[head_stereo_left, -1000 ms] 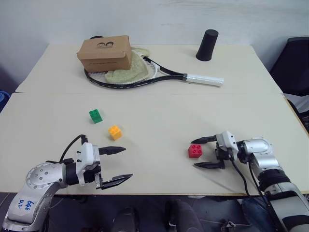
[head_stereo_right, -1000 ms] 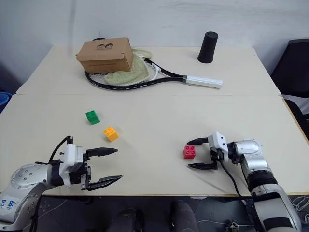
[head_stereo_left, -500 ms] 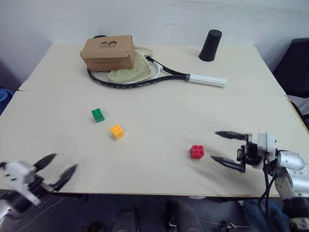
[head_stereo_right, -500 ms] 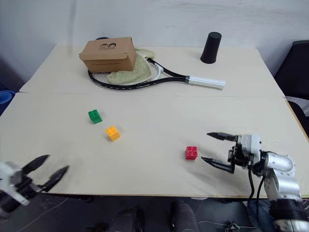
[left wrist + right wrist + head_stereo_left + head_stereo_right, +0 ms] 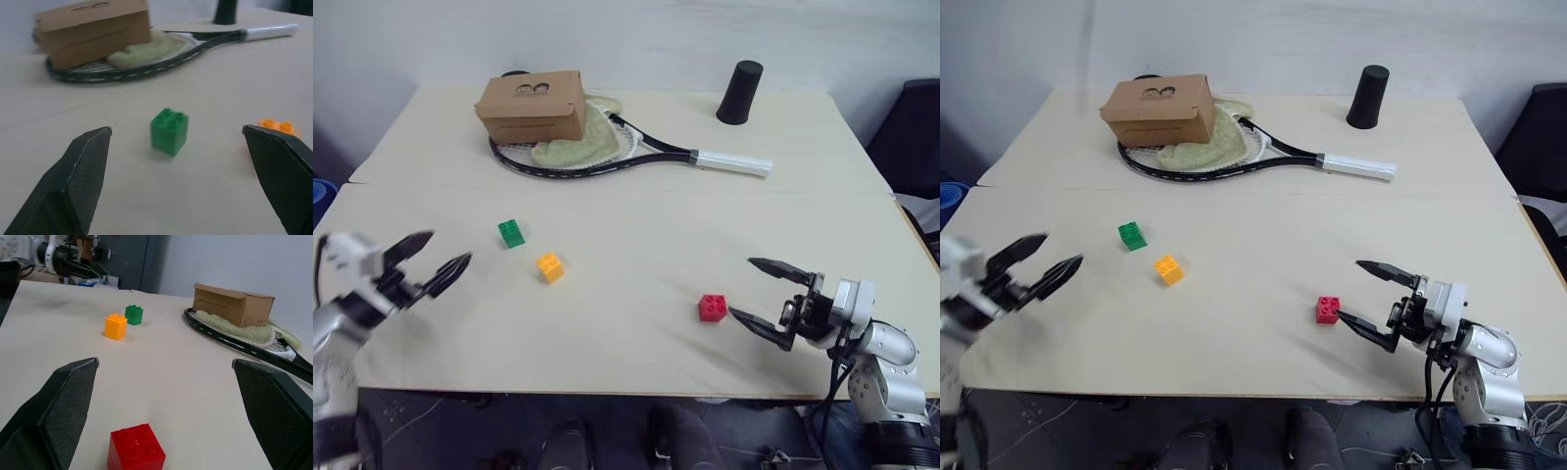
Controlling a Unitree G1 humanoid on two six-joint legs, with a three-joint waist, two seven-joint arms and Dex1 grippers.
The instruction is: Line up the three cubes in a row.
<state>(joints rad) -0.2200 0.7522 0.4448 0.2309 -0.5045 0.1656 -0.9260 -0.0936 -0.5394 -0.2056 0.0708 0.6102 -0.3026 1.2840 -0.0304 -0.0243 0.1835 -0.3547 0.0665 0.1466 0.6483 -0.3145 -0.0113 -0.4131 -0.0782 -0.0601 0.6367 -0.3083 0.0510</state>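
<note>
Three cubes lie apart on the beige table (image 5: 636,220): green (image 5: 511,233) at the left, orange-yellow (image 5: 549,266) just right of and nearer than it, red (image 5: 712,306) further right towards the front. My left gripper (image 5: 448,247) hovers open to the left of the green cube (image 5: 169,131), pointing at it, with the orange-yellow cube (image 5: 278,125) off to one side. My right gripper (image 5: 742,287) is open just right of the red cube (image 5: 136,449), which sits in front of its spread fingers without touching them.
At the back left a brown cardboard box (image 5: 530,105) rests on a tennis racket (image 5: 636,152) with a pale green cloth (image 5: 573,145). A black cup (image 5: 738,92) stands at the back right. A seam crosses the table behind the cubes.
My left gripper swung out left and came up beside the green cube. My right gripper drew back from around the red cube, which stayed in place.
</note>
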